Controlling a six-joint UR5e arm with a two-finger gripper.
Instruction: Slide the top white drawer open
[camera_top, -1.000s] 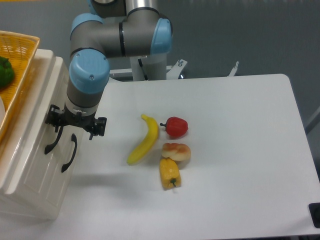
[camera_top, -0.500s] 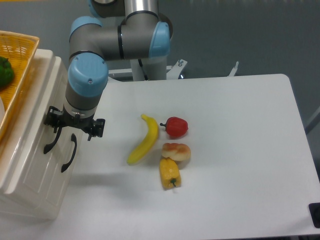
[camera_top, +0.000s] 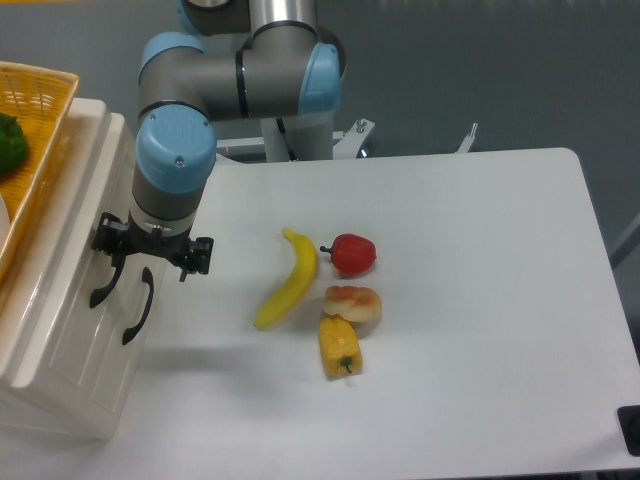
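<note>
The cream-white cabinet stands at the table's left edge, seen from above. The top white drawer (camera_top: 72, 262) looks closed, and its curved black handle (camera_top: 101, 286) sits left of the lower drawer's handle (camera_top: 139, 306). My gripper (camera_top: 152, 258) hangs tilted in front of the cabinet, just above the upper ends of both handles. Its black fingers (camera_top: 199, 256) stand spread to either side of the wrist, so it looks open. The fingertips show below the wrist, but I cannot tell whether they touch a handle.
A yellow woven basket (camera_top: 45, 120) with a green vegetable (camera_top: 10, 142) rests on the cabinet top. On the table lie a banana (camera_top: 289, 279), a red pepper (camera_top: 352, 254), a bread roll (camera_top: 353, 302) and a yellow pepper (camera_top: 339, 346).
The gripper shifted a few pixels left toward the cabinet, then back right to where it was. The drawer front and handles have not visibly moved.
</note>
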